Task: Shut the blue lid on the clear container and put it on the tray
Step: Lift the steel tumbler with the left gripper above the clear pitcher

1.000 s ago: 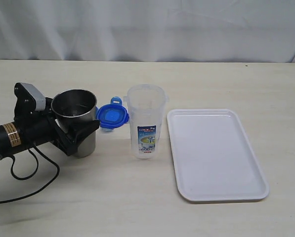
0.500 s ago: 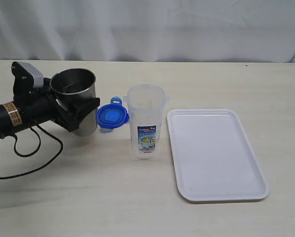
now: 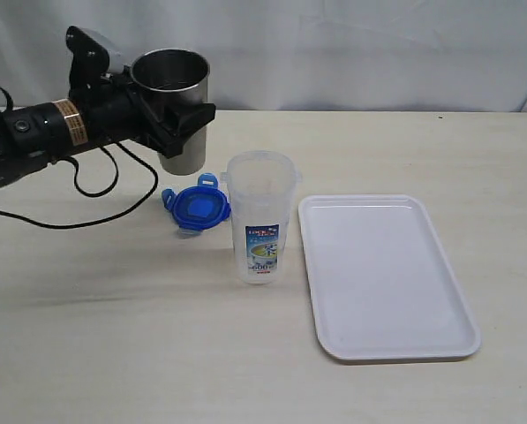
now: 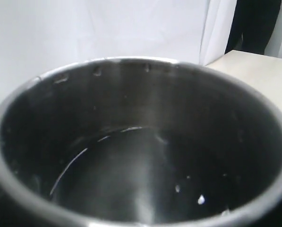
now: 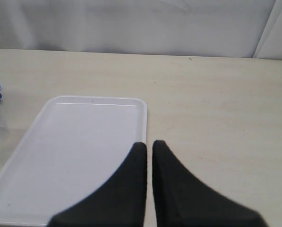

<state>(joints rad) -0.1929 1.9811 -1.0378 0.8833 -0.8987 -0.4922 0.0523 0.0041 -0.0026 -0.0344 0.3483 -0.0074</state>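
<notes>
1 blue lid, 1 clear container, 1 tray, 1 steel tumbler.

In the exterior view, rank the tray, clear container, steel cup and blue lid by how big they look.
Largest: tray.
Next: clear container and steel cup look about alike; the cup is held in the air, so I won't rank them.
Smallest: blue lid.

Just beside the canister you meet the lid, and the tray lies near its other side. The cup hangs up and to the left of it, and the table in front is open.
</notes>
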